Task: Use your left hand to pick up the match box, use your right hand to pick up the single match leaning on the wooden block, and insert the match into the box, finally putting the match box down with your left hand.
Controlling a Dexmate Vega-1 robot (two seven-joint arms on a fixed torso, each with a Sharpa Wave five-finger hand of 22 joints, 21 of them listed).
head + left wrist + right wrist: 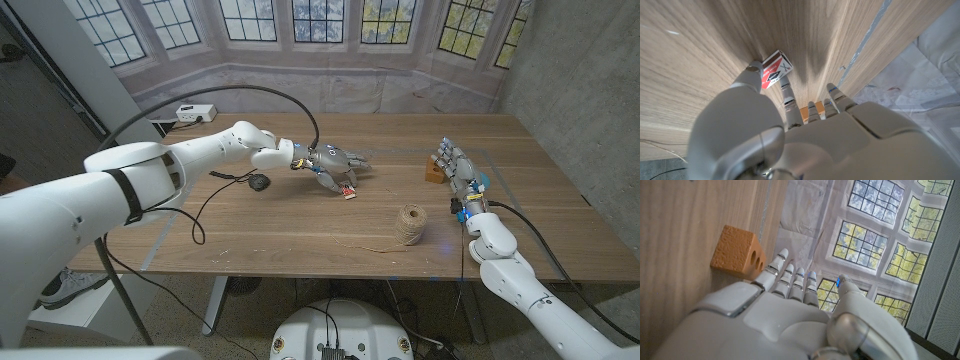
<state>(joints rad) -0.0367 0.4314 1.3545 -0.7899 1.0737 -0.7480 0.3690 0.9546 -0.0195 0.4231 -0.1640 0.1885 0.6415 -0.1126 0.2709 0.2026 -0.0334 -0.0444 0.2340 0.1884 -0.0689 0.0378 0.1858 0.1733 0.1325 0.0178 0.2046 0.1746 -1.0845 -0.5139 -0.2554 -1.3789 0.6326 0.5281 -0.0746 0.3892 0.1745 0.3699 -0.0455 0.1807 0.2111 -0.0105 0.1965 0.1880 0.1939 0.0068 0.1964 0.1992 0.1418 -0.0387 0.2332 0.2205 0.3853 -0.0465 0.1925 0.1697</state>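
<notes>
Left wrist view shows your left hand's fingers [785,95] closed on the one match box [774,71], thumb on one side and a finger on the other, its far corner at or just above the wood; you cannot tell which. The head view puts your left hand [330,165] and the box [347,190] near the middle of the table [250,225], a little toward the far edge. Whether the box's drawer is open is hidden.

Your right hand [458,170] stands by the right edge, fingers [790,277] straight, side by side and holding nothing, thumb apart. Just left of the fingers sits one orange wooden block [737,252], partly hidden behind the hand in the head view [433,170]. You cannot make out the match against it.

One ball of twine [408,225] sits near the front edge, one small black object [259,181] lies left of centre, and one white box [195,113] is at the far left corner.
</notes>
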